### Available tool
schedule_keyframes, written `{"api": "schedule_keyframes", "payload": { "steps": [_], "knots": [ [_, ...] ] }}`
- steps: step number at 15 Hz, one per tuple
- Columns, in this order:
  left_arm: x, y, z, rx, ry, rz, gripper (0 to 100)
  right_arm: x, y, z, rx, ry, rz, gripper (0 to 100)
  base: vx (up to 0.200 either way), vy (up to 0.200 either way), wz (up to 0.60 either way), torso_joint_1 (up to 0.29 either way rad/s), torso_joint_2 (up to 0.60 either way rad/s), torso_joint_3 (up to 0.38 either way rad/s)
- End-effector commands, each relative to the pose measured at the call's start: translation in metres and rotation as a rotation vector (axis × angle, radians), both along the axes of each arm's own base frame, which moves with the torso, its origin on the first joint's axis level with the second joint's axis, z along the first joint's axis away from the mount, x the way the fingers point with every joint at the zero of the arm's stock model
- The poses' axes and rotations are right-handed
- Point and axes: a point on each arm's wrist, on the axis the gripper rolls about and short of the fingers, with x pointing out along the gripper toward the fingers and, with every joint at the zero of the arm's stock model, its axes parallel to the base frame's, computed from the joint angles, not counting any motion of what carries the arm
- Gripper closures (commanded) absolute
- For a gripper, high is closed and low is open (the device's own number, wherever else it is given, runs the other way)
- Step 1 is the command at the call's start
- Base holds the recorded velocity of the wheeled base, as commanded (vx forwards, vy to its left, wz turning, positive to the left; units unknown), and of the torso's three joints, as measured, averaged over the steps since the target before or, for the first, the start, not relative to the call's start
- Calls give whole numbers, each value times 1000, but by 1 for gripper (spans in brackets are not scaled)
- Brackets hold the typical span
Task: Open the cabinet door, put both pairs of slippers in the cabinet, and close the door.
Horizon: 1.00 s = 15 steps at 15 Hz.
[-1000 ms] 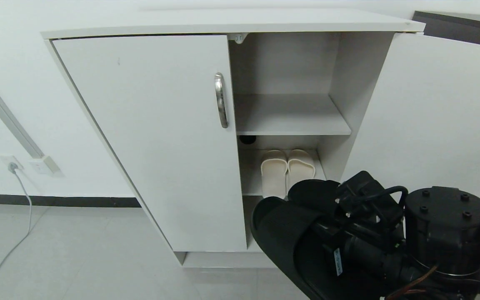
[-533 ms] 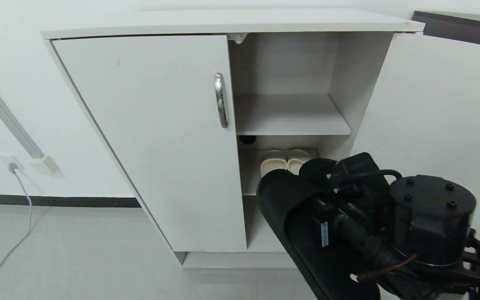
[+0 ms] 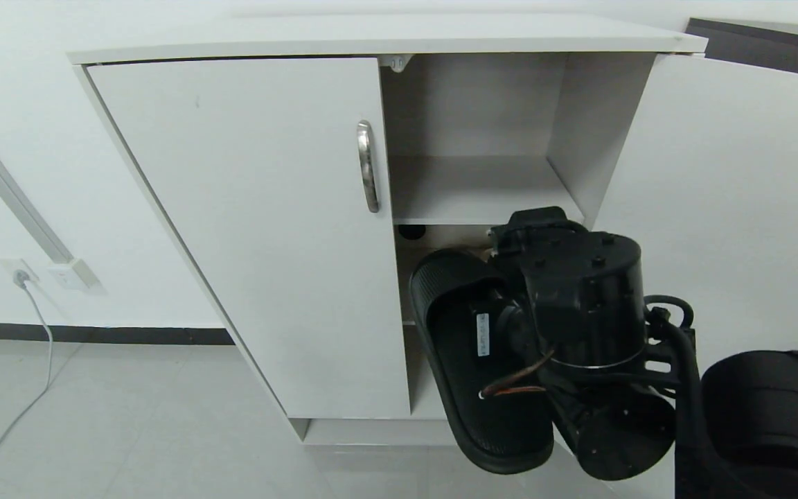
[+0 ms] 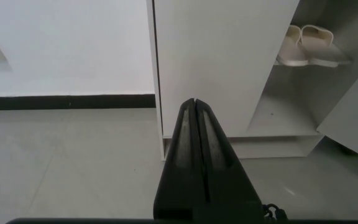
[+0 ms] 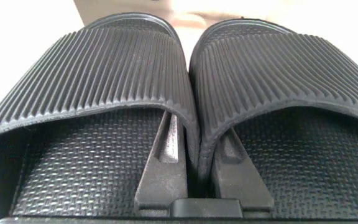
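While the right gripper (image 5: 197, 149) pinches the adjoining side walls of the black slippers (image 3: 475, 360), holding them at the open half of the cabinet (image 3: 371, 34) just below the upper shelf (image 3: 468, 187), they could knock the white slippers (image 4: 309, 43) already inside, or slide from that narrow pinch. The left gripper (image 4: 195, 112) hangs closed and empty, low before the cabinet.

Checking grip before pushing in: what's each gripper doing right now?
Left gripper: shut, empty.
Right gripper: shut on the black slippers.
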Motion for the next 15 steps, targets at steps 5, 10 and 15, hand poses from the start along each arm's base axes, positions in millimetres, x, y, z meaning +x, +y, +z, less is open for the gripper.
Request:
{"api": "schedule_keyframes", "payload": {
  "steps": [5,10,15],
  "knots": [
    [0,0,0,2,0,2,100,29,-4,30,35,-20,-99,100,0,0,0,0,0,0],
    [0,0,0,3,0,2,100,31,-1,32,43,-27,-97,100,0,0,0,0,0,0],
    [0,0,0,2,0,2,100,30,3,32,43,-29,-87,100,0,0,0,0,0,0]
  ]
}}
